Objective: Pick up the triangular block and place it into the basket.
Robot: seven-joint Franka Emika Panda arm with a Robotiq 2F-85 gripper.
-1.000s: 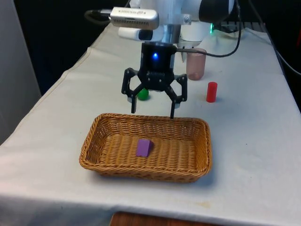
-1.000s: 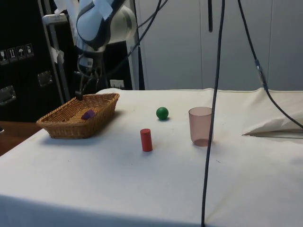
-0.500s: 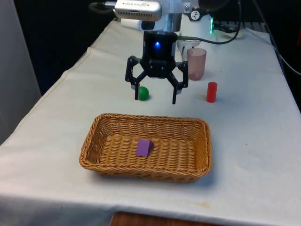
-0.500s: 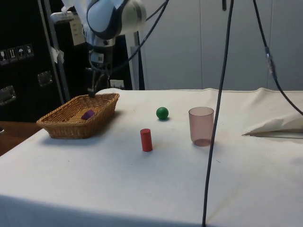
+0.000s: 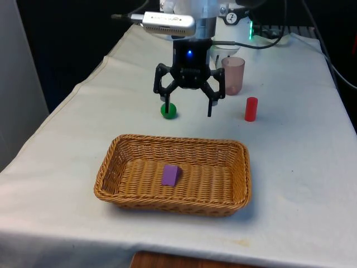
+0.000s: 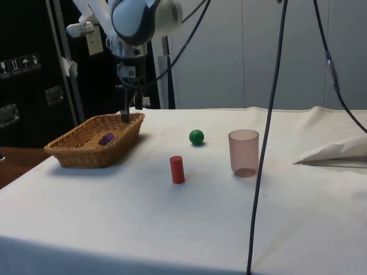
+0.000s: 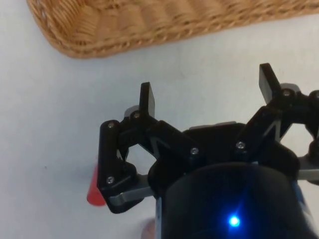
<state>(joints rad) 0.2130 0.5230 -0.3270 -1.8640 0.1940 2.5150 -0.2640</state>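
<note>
The purple triangular block (image 5: 170, 175) lies on the floor of the wicker basket (image 5: 111, 167), near its middle; the side view shows the block (image 6: 106, 138) inside the basket (image 6: 74, 150) too. My gripper (image 5: 188, 113) hangs open and empty above the cloth beyond the basket's far rim, well clear of the block. From the side the gripper (image 6: 131, 116) is just past the basket's far end. In the wrist view the gripper (image 7: 208, 91) has its fingers spread wide over white cloth, with the basket's rim (image 7: 149, 30) ahead.
A green ball (image 5: 169, 111) sits on the cloth just behind the gripper. A red cylinder (image 5: 251, 109) and a translucent pink cup (image 5: 232, 75) stand towards the front view's right. The cylinder (image 7: 95, 191) peeks out beside the gripper in the wrist view.
The open gripper has drawn back from over the basket's far rim towards the robot. The block has stayed where it lies in the basket.
</note>
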